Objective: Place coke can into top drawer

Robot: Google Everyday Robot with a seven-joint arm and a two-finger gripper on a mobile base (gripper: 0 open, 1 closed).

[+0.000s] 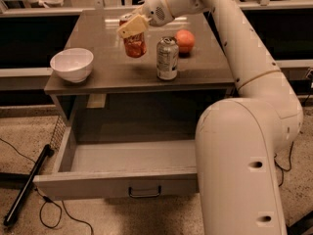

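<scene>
My gripper (pixel 133 27) is shut on the red coke can (pixel 135 42) and holds it tilted above the tabletop, left of the silver-white can. The top drawer (pixel 117 184) is pulled out below the table's front edge, with a flat grey front and a small dark handle (pixel 145 192). Its inside is bare. The can hangs over the table, farther back than the drawer.
A white bowl (pixel 72 64) sits at the table's left front. A taller silver-white can (pixel 167 58) and a round orange-red fruit (pixel 185 40) stand right of the gripper. My arm's large body (pixel 239 170) covers the drawer's right end. A black rod and cables lie on the floor at left.
</scene>
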